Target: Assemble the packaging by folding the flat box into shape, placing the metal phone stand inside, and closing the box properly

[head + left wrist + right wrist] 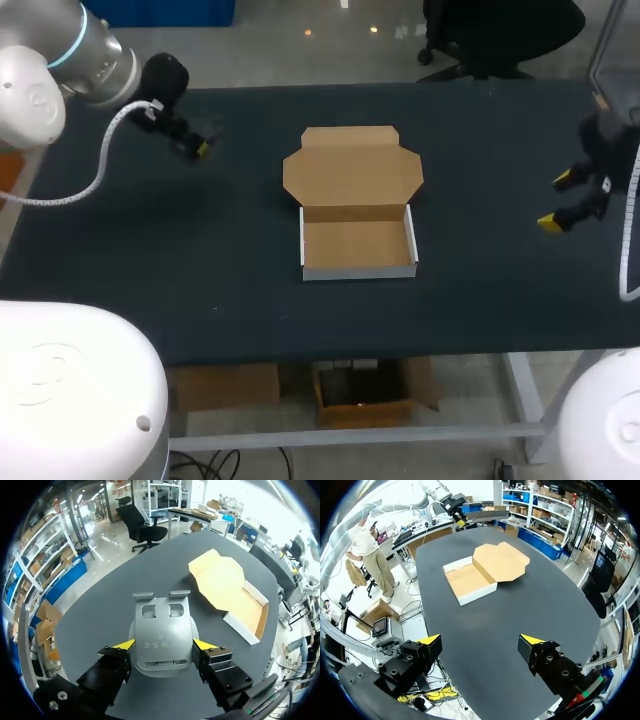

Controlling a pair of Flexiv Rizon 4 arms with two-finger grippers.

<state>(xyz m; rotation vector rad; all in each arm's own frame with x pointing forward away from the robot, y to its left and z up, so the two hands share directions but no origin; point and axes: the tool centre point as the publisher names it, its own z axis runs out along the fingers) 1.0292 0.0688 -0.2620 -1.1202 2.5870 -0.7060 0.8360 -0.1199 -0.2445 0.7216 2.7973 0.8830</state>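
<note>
The cardboard box stands folded in the middle of the table, its tray open upward and its lid lying flat behind it. My left gripper is at the far left of the table, well away from the box. In the left wrist view the left gripper is shut on the grey metal phone stand, yellow tips against its two sides, with the box ahead to one side. My right gripper hangs open at the table's right, holding nothing. The right gripper has the box far ahead.
The black tabletop spreads wide on all sides of the box. Its front edge runs close below the box, and its right edge lies near the right gripper.
</note>
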